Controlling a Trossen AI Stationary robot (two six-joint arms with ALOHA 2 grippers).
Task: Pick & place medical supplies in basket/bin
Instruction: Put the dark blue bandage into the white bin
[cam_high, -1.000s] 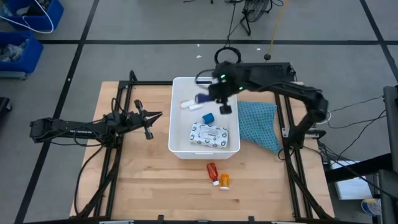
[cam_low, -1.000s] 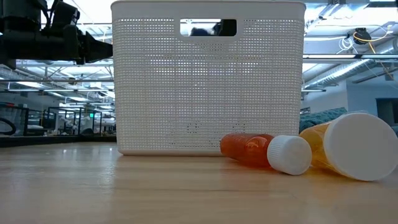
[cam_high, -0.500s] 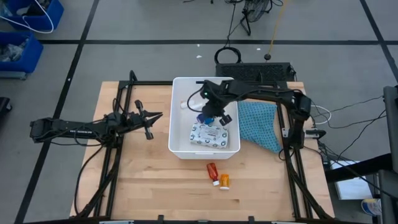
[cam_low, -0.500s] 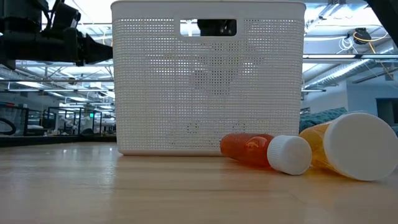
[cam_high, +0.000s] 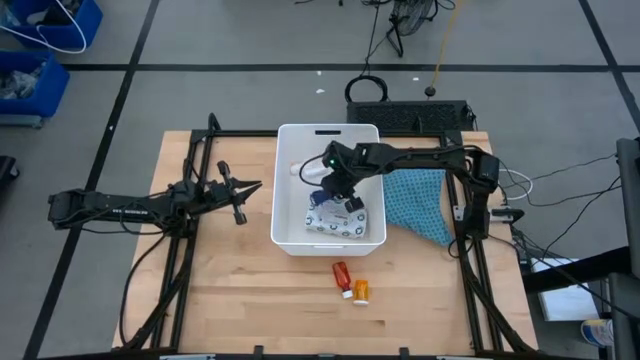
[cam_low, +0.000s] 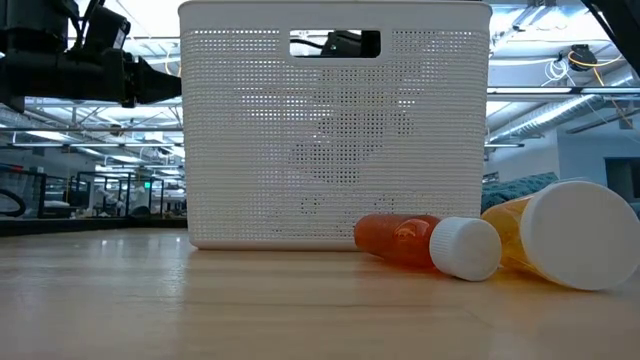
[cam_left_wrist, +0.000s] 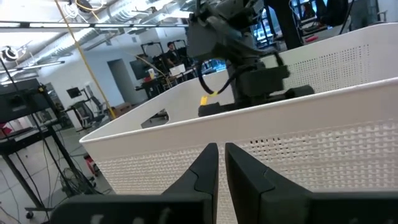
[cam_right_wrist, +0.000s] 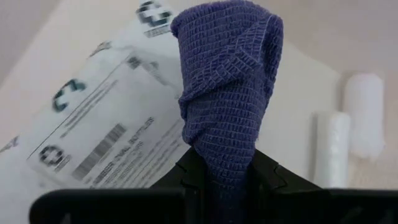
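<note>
Dark blue bandage roll (cam_right_wrist: 227, 106) pinched upright between right gripper (cam_right_wrist: 217, 177) fingers, crinkled woven wrap, squeezed narrow at the grip. Held inside white tub (cam_high: 290, 235), just above white patterned packet (cam_high: 340, 222); two white tubes (cam_right_wrist: 351, 130) at its 12 o'clock. Left gripper (cam_high: 243, 200) clenched on nothing at tub's 9 o'clock.

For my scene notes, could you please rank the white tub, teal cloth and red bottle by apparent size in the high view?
Largest to smallest:
1. white plastic tub
2. teal cloth
3. small red bottle
</note>
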